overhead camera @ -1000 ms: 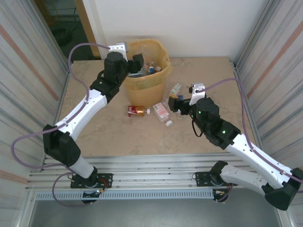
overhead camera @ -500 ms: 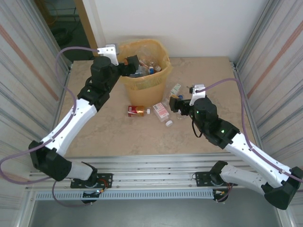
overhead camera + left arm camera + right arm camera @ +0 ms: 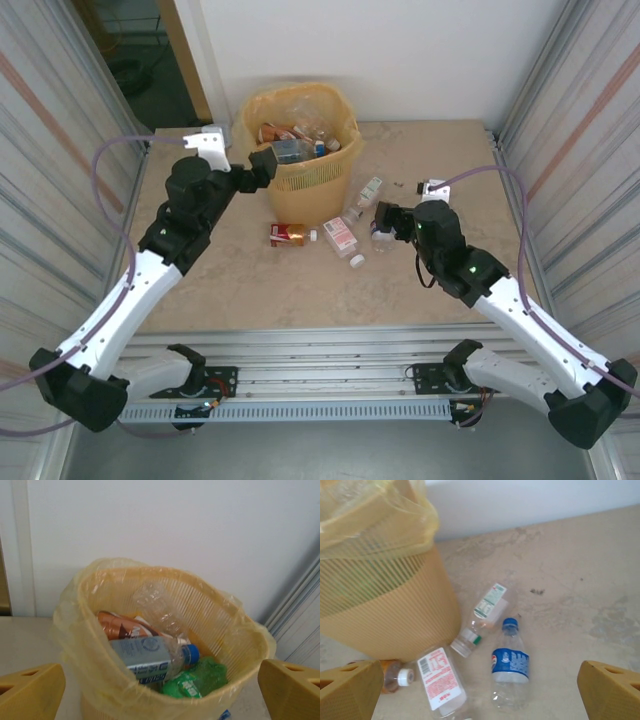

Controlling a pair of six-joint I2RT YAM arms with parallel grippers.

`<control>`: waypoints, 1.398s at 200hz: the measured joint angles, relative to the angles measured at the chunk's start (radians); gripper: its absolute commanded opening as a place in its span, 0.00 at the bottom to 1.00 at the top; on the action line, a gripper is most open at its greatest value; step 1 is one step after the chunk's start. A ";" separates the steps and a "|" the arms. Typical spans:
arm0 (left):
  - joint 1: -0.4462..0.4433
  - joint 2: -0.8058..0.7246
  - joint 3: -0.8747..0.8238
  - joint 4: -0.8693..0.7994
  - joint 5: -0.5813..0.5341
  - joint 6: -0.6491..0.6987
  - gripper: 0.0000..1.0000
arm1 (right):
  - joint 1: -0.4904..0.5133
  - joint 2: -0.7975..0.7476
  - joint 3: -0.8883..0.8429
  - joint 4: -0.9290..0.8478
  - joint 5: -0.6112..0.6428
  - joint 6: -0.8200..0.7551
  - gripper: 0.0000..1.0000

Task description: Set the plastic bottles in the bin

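The bin [image 3: 304, 182] stands at the back of the table, its yellow liner over the rim, with several plastic bottles inside. My left gripper [image 3: 262, 168] hangs open and empty at the bin's near-left side. In the left wrist view, the bin [image 3: 235, 625] holds a blue-capped bottle [image 3: 147, 657], a green one [image 3: 197, 679] and a brown one [image 3: 120, 625]. My right gripper [image 3: 386, 222] is open above a blue-labelled bottle [image 3: 510, 669]. Near that lie a green-labelled bottle [image 3: 487, 611], a red-and-white-labelled one [image 3: 440, 680] and a brown one [image 3: 288, 234].
Ribbed metal walls close both sides of the table and a white wall stands behind the bin. The loose bottles lie close together just in front and to the right of the bin. Bare table [image 3: 250, 285] spreads in front of them.
My left gripper has drawn back from above the bin toward the near left and opened wide. My right gripper has shifted slightly right and tipped down over the blue-labelled bottle.
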 measured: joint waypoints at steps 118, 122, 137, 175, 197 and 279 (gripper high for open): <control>0.007 -0.248 -0.307 -0.027 -0.153 -0.035 0.99 | -0.147 0.272 0.068 -0.168 -0.161 0.083 0.99; 0.010 -0.253 -0.313 -0.029 -0.159 -0.037 0.99 | -0.151 0.286 0.075 -0.173 -0.171 0.082 0.99; 0.019 -0.277 -0.339 -0.035 -0.181 -0.042 0.99 | -0.163 0.337 0.097 -0.184 -0.199 0.082 0.97; 0.037 -0.311 -0.371 -0.054 -0.204 -0.056 0.99 | -0.186 0.490 0.157 -0.222 -0.279 0.082 0.93; 0.041 -0.312 -0.375 -0.060 -0.210 -0.061 0.99 | -0.196 0.587 0.206 -0.240 -0.325 0.079 0.90; 0.057 -0.312 -0.388 -0.069 -0.213 -0.077 0.99 | -0.220 0.790 0.330 -0.281 -0.381 0.061 0.88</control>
